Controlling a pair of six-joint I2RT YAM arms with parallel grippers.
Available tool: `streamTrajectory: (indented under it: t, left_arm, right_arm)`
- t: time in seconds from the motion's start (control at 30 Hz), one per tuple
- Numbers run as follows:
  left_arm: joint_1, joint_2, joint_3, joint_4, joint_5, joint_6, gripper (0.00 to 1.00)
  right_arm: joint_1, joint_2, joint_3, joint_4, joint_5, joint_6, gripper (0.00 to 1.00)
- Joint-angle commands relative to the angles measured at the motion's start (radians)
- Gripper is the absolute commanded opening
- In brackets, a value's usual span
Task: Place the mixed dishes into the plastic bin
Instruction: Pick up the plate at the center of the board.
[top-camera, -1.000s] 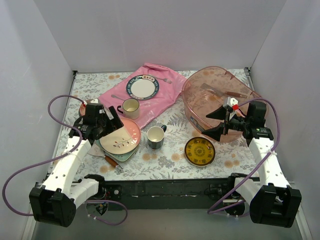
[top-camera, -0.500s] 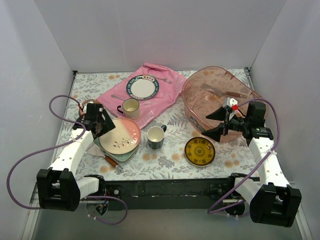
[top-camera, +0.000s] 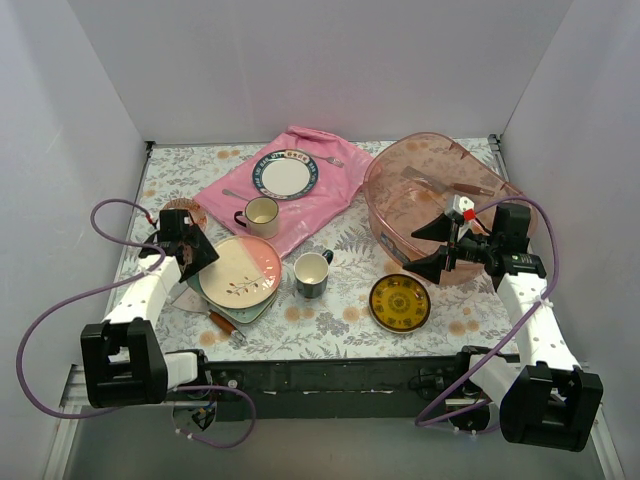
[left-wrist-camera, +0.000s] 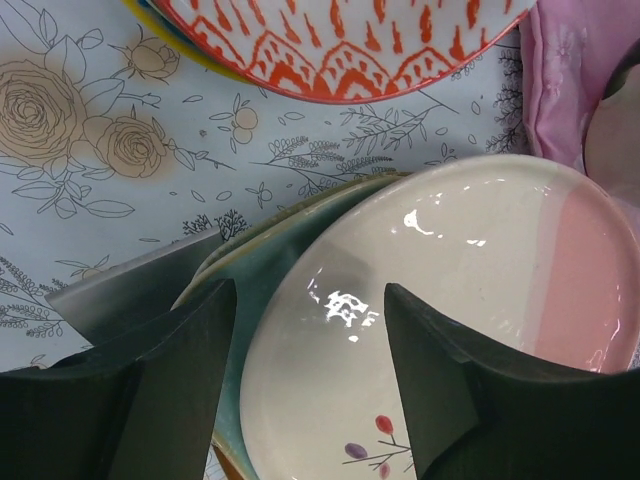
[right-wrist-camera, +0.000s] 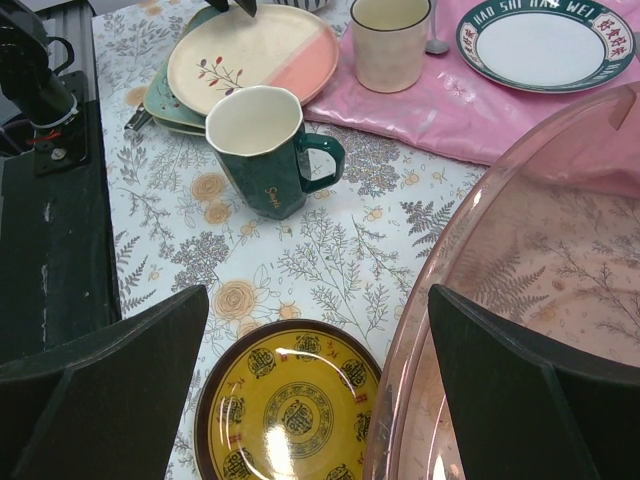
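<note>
The pink-and-cream plate (top-camera: 243, 272) lies on the pale green tray (top-camera: 228, 303) at the left. My left gripper (top-camera: 198, 257) is open at the plate's left rim; in the left wrist view its fingers (left-wrist-camera: 150, 390) straddle the plate (left-wrist-camera: 480, 240) and the tray (left-wrist-camera: 250, 290) edge. The patterned bowl (top-camera: 180, 212) sits just behind. The dark mug (top-camera: 312, 272) stands mid-table and the yellow plate (top-camera: 400, 302) lies right of it. My right gripper (top-camera: 420, 248) is open and empty above the yellow plate (right-wrist-camera: 290, 410), beside the pink bin (top-camera: 440, 200).
A pink cloth (top-camera: 300, 195) at the back holds a cream mug (top-camera: 260, 213), a blue-rimmed plate (top-camera: 285, 173) and cutlery. A wooden-handled spatula (top-camera: 222, 322) pokes out from under the tray. Utensils lie inside the bin. White walls close in three sides.
My left arm has swung left and drawn back, bringing its open gripper from over the plate down to the plate's left rim. The right arm has not moved.
</note>
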Motion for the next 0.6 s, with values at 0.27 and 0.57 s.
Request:
streamTrajectory:
  t: [0.27, 0.57]
  left_arm:
    - [0.078, 0.025, -0.039, 0.072, 0.165, 0.03, 0.6]
    - [0.079, 0.047, -0.059, 0.104, 0.246, 0.045, 0.59]
  right_arm:
    - [0.007, 0.008, 0.013, -0.009, -0.036, -0.014, 0.99]
    - [0.008, 0.008, 0.014, -0.009, -0.036, -0.016, 0.99]
